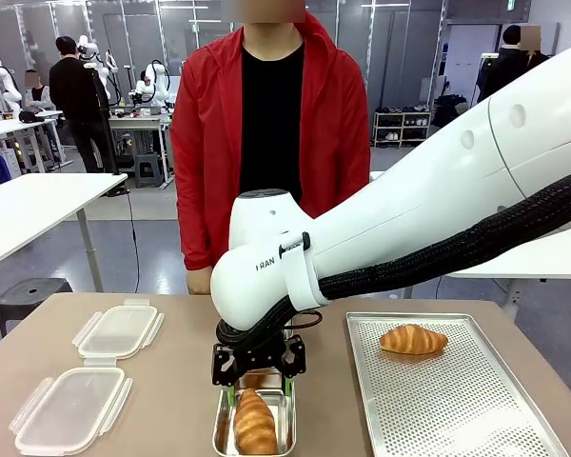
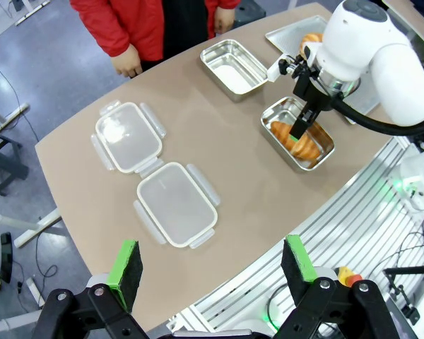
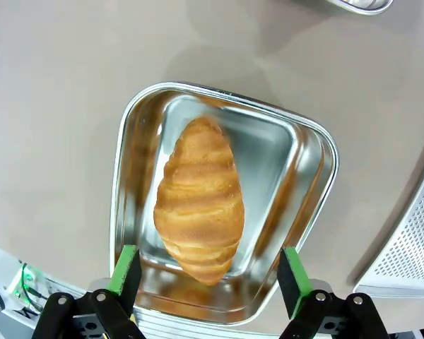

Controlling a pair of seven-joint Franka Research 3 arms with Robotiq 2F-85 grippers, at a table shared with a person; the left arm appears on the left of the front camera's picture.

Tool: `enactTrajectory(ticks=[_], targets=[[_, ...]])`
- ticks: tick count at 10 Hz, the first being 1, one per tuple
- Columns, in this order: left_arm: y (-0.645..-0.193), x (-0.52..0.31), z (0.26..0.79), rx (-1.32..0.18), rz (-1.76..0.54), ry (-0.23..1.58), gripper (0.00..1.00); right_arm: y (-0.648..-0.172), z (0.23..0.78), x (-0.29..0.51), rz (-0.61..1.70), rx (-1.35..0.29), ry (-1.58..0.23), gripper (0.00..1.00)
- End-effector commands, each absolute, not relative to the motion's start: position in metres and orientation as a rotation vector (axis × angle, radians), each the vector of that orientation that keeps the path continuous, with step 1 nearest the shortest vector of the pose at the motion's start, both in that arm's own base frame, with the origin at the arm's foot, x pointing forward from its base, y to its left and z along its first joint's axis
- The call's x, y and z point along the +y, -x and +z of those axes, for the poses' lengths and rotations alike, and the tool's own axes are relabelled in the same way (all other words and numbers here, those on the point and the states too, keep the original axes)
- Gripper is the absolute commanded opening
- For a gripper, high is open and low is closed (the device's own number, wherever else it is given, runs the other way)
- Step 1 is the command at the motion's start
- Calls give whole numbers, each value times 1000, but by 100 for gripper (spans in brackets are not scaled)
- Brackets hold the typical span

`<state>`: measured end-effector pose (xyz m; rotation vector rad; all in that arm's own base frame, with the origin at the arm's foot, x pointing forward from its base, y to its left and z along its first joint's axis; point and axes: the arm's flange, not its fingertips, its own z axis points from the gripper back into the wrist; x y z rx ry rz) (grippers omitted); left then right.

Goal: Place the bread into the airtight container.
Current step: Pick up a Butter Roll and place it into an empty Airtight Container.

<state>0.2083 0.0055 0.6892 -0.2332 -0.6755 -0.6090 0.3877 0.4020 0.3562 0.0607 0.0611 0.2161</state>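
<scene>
Right tool [image 3: 208, 267], wide open and empty, hovers above the croissant [image 3: 200, 198] in the container [image 3: 316, 159], straddling its width.

The white right arm [image 1: 438, 200] is stretching in from the right across the middle, with its wrist bending straight down. The black, green-padded right gripper [image 1: 259, 392] is hanging low with its jaws spread wide (pads well apart). The left gripper [image 2: 212, 268] is hovering high, its jaws likewise standing parted.
</scene>
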Motion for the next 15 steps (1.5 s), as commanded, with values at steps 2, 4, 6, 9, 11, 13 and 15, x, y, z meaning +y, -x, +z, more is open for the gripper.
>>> enactTrajectory(ticks=[2,4,6,9,11,13,15], targets=[[-209,4,692,-679,-624,243,100,-386,357,402,190,52,-64,97],[-209,4,692,-679,-624,243,100,-388,356,402,216,61,-61,98],[-209,4,692,-679,-624,243,100,-392,398,374,262,-74,-101,97],[-209,4,692,-679,-624,243,100,-403,432,323,276,-193,-107,97],[-209,4,692,-679,-624,243,100,-412,448,277,303,-235,-132,97],[-209,4,692,-679,-624,243,100,-423,444,215,411,-367,-99,97],[-209,4,692,-679,-624,243,100,-438,435,154,493,-335,-125,97]])
